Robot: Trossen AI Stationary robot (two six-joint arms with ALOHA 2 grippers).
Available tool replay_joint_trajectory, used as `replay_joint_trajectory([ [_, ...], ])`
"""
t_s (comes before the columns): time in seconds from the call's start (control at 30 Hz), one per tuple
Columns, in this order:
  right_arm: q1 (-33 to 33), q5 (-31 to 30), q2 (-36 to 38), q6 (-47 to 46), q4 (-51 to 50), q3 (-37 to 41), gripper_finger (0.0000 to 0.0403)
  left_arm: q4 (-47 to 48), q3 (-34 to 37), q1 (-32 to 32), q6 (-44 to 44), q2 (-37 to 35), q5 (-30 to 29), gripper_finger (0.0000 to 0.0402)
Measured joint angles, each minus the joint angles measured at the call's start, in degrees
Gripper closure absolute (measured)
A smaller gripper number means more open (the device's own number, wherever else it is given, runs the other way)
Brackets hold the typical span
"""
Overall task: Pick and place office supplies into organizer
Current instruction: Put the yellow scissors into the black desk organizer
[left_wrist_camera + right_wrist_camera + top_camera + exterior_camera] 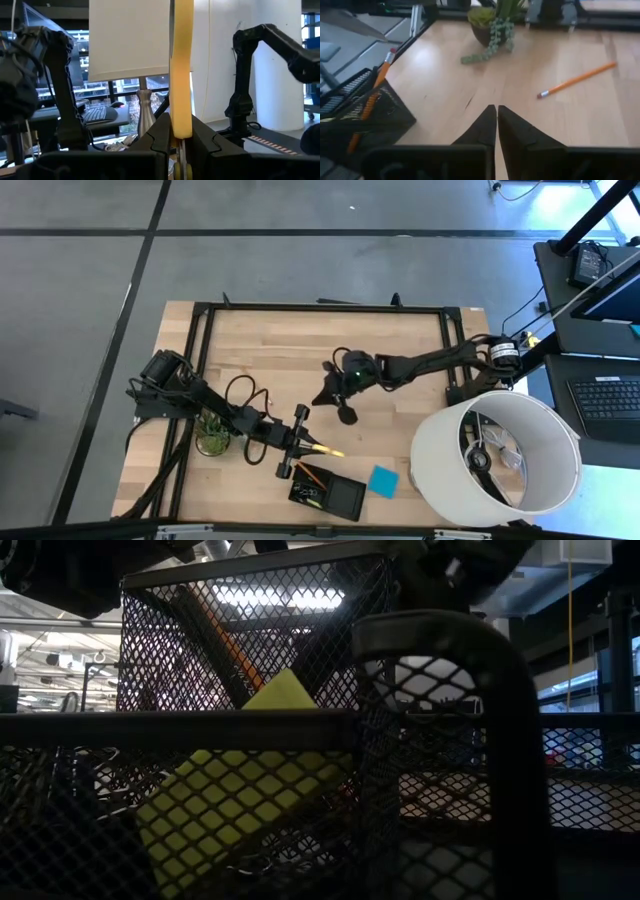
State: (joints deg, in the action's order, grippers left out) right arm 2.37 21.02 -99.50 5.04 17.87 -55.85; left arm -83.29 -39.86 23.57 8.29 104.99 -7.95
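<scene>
Right between the fingers of the left end effector (pixel 181 150), there's the yellow-handled scissors (pixel 181 70), clamped and sticking straight out, with the organizer (pixel 328 495) just past the tip, so a slightly off release could drop them on the rim or the table (pixel 300 350). Farther off, the right end effector (pixel 496 122) hangs pinched together on nothing, with a loose orange pencil (pixel 577 79) beyond it, out of trouble.

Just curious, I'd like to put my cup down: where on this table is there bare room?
The bare wood along the far edge, behind both arms, is free. The near edge is crowded: potted plant, left tool shut on a yellow item, black organizer, blue note pad, white lampshade.
</scene>
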Motion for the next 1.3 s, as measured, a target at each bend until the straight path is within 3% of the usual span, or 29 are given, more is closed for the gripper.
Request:
replay_joint_trajectory([
  [0.3,0.16,-3.24,1.86,4.31,-23.41,-11.05,0.0382,0.02,0.92,-0.02,2.97,-0.41,-4.93,0.0372],
  [0.47,0.16,-3.39,2.37,2.11,-29.2,-13.31,0.0381,-0.11,1.25,-0.07,2.96,-0.48,-5.06,0.0372],
  [0.9,0.16,-3.39,14.26,4.28,-37.02,-13.75,0.0375,0.44,1.44,-0.04,2.99,-0.5,-7.51,0.0372],
  [1.0,0.16,-3.41,15.2,4.29,-37.97,-13.73,0.0348,0.83,1.44,-0.04,2.97,-0.5,-7.64,0.0372],
  [1.13,0.16,-3.4,16.64,2.42,-38.39,-13.73,0.0282,0.81,1.44,-0.04,2.99,-0.5,-7.92,0.0372],
  [1.3,0.16,-3.41,18.99,1.79,-38.21,-13.73,0.0206,0.77,1.44,0.01,3.02,-0.5,-17.12,0.0372],
])
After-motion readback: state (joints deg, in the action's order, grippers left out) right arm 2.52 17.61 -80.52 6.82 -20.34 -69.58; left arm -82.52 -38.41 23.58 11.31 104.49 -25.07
